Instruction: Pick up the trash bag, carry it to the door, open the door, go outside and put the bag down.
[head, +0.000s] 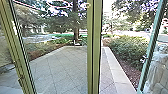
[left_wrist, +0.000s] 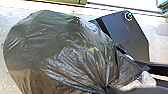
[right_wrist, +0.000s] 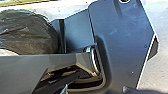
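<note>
The dark trash bag (left_wrist: 57, 50) bulges large in the left wrist view, its plastic drawn together into creases at the neck. My left gripper (left_wrist: 108, 88) is shut on that gathered neck. In the right wrist view part of the same bag (right_wrist: 27, 32) appears beyond a grey bar of the robot. The glass door front stands close before me in the head view, with an olive upright (head: 94, 50) near the middle and a slanted olive frame (head: 18, 50) on the left.
Beyond the glass a tiled walk (head: 60, 67) runs outward, with a pale kerb (head: 116, 70) along its right side. Shrubs (head: 128, 50) and a tree trunk (head: 75, 25) stand outside. A greenish frame edge (head: 150, 47) and a glass door pane are at the right.
</note>
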